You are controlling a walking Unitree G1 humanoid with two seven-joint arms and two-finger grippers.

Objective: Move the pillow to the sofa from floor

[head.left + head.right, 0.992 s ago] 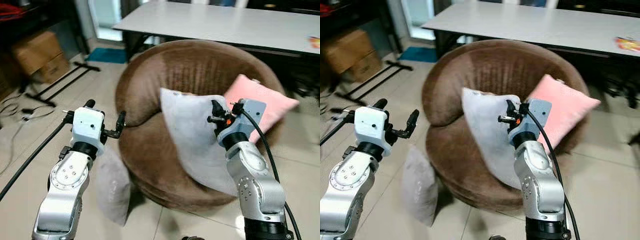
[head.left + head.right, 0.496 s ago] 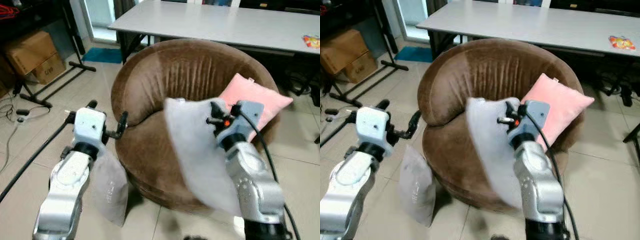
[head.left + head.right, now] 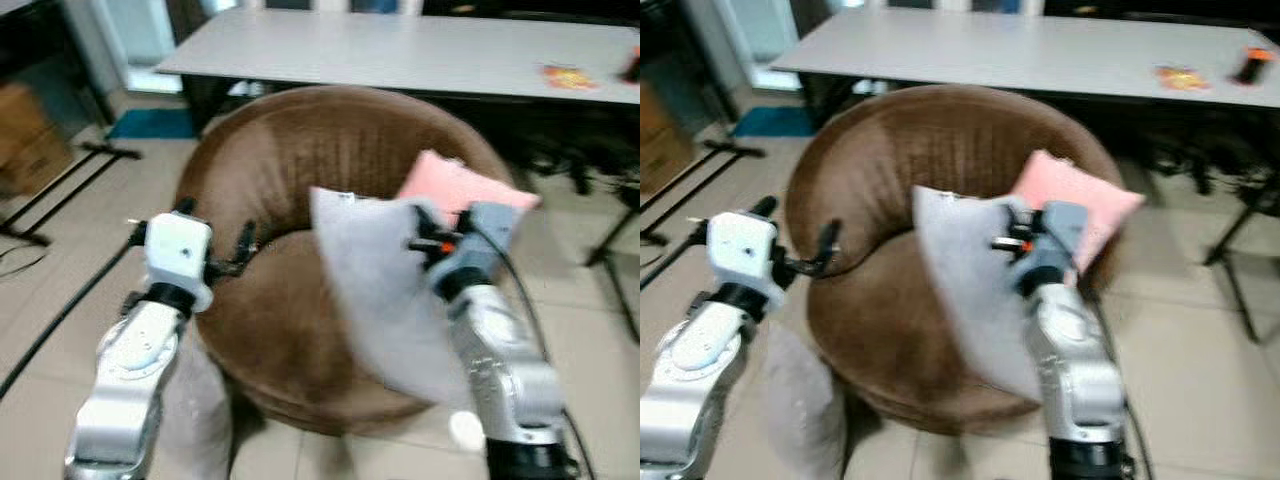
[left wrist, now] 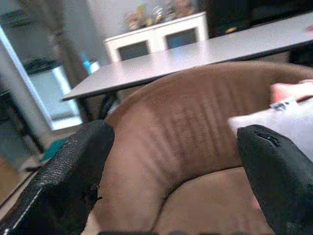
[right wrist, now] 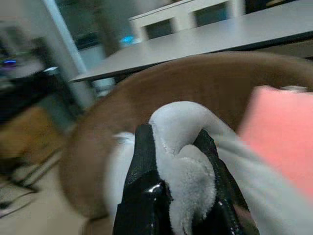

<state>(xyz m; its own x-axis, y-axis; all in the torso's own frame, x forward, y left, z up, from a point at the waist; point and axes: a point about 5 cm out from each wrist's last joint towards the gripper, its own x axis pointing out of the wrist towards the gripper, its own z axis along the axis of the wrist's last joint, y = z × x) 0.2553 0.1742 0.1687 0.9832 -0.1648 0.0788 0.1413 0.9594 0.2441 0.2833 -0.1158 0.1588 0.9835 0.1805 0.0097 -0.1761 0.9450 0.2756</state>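
We saw the right gripper [image 5: 178, 196] clenched on a bunched corner of the soft pale grey square pillow [image 3: 385, 290], its two black fingers [image 5: 144, 191] pinching the fabric between them. The pillow hung from that grip above the seat of the round brown velvet tub sofa [image 3: 300, 170], tilted, its lower part draped over the sofa's front edge in front of the silver right arm [image 3: 505, 370]. A pink square cushion [image 3: 450, 190] leaned against the sofa's back rim, just behind the held pillow.

The left gripper [image 3: 215, 262] was raised beside the sofa's left side, its fingers [image 4: 73, 171] spread wide apart and holding nothing. A second grey pillow [image 3: 800, 420] stood on the tiled floor [image 3: 50, 330] below the left arm, against the sofa's base.

Behind the sofa stood a long white table [image 3: 400, 50] with a small colourful item [image 3: 1180, 76] lying on its far right. The head views were blurred.
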